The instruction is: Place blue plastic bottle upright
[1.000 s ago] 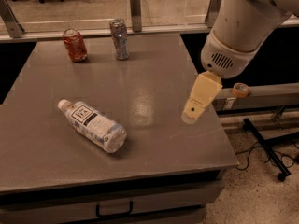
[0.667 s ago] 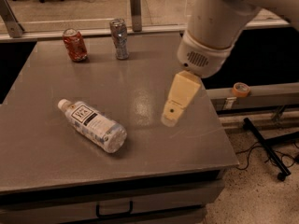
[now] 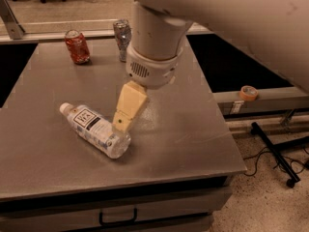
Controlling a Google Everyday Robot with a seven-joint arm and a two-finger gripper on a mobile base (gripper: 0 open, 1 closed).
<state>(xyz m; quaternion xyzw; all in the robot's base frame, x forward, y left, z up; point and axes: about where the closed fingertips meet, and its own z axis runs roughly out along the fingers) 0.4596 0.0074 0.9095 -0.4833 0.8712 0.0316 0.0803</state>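
Grey metal table [image 3: 193,129]: holds three drink containers, with a drawer handle [image 3: 118,219] in its front below the top.
Blue plastic bottle [image 3: 94,129]: lies on its side on the near-left part of the table, white cap [image 3: 64,108] towards the far left and base towards the near right. The body is clear and the label with the dark square faces up. Whether it holds liquid cannot be told.
Red can [image 3: 77,46]: upright at the far left; contents not visible.
Silver can [image 3: 122,38]: upright just right of the red can, its right side hidden by the arm.
Gripper [image 3: 121,124]: cream-coloured and angled down-left, its tip at the base end of the bottle. Contact cannot be told, but the gripper is spread.
Tape roll [image 3: 248,92]: on the ledge right of the table.
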